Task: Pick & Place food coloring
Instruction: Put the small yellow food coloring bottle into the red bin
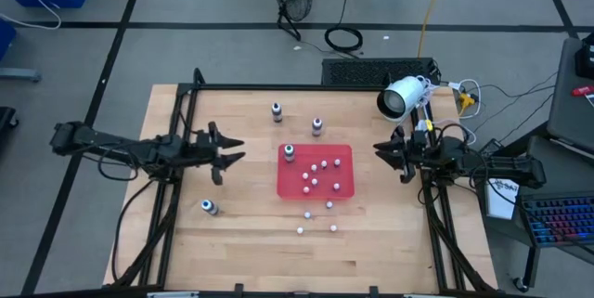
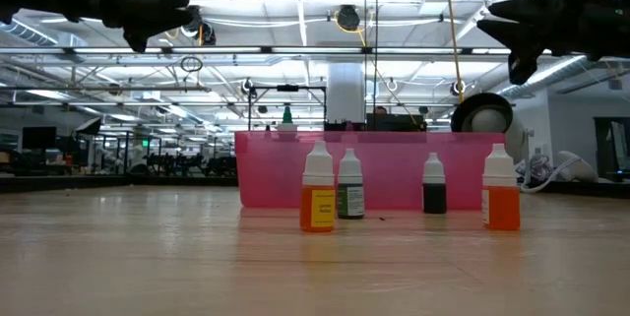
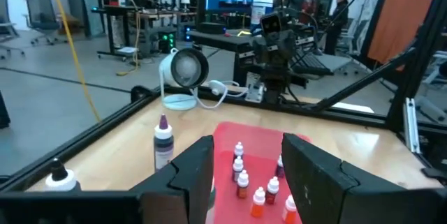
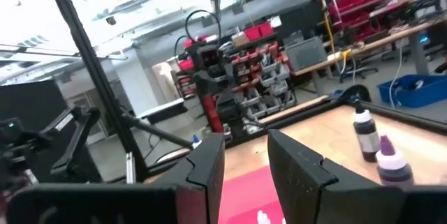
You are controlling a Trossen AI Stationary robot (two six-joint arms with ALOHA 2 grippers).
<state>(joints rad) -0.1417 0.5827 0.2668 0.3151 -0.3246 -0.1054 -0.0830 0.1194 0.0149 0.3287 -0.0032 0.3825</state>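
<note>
The left gripper [image 1: 234,150] is hovering with its fingers [image 3: 192,175] spread apart and gripping nothing, just left of the red tray [image 1: 343,153]. The right gripper [image 1: 380,149] is hanging released and empty just right of that tray. Several small food coloring bottles [image 1: 316,175] are standing inside the tray, one [image 1: 289,153] at its far left corner. Four more [image 1: 317,223] are sitting on the table [image 1: 251,242] just near of the tray, two [image 1: 296,118] beyond it, and one [image 1: 210,207] off to the near left
</note>
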